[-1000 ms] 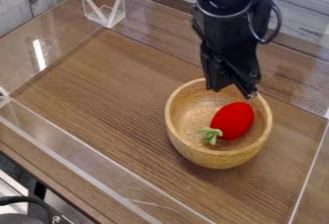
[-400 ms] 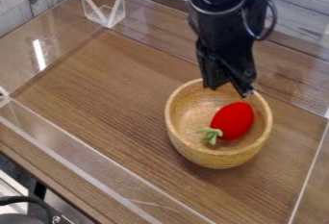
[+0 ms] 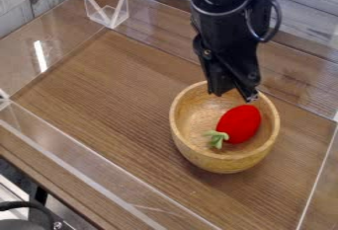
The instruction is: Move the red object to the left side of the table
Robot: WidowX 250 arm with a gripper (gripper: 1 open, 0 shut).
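The red object (image 3: pixel 240 122), a small oval red toy with a green stem end pointing to the lower left, lies inside a round light wooden bowl (image 3: pixel 184 125) on the right half of the table (image 3: pixel 106 86). My black gripper (image 3: pixel 246 93) points steeply down over the bowl's far rim, just above the red object's upper end. Its fingers stand partly open with a gap between the tips, and nothing is held between them. They are not touching the red object.
Low clear acrylic walls (image 3: pixel 79 145) border the wood-grain table on all sides. A small clear acrylic stand (image 3: pixel 106 9) sits at the back left corner. The brown tabletop stretches to the left of the bowl.
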